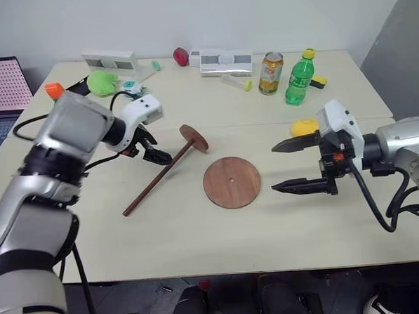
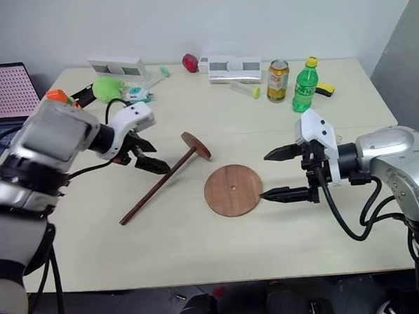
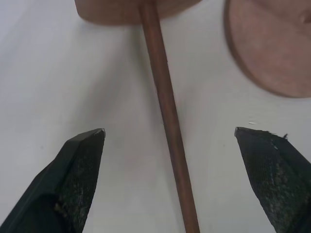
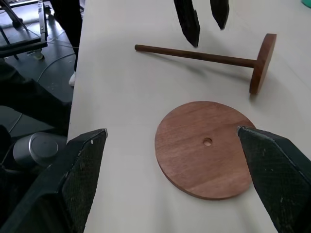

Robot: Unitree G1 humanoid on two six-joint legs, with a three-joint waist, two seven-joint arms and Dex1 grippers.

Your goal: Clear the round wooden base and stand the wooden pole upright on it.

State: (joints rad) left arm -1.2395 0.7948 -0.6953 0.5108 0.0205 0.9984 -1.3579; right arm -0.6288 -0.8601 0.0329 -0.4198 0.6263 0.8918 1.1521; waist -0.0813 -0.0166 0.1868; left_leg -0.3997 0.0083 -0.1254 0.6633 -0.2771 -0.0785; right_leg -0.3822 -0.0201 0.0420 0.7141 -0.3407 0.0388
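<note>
- The round wooden base [image 1: 231, 182] is a thin, flat reddish-brown disc with smooth grain and a small hole at its centre; it lies bare on the pale table [image 1: 200, 242], near the middle.
- The wooden pole [image 1: 161, 175] is a slim dark-brown rod with a round reddish disc fixed to one end; it lies on its side just left of the base, apart from it.
- Its long axis runs diagonally: the disc end points toward the table's far side and stands on its edge, the bare tip toward the near left.
- The left gripper [image 3: 170, 136] hangs above the rod's middle, fingers spread apart on either side, not touching it.
- The right gripper [image 1: 289, 167] hovers just right of the base, fingers wide apart and empty.
- At the far edge stand a green plastic bottle [image 1: 299, 77] and a drink can [image 1: 270, 73].
</note>
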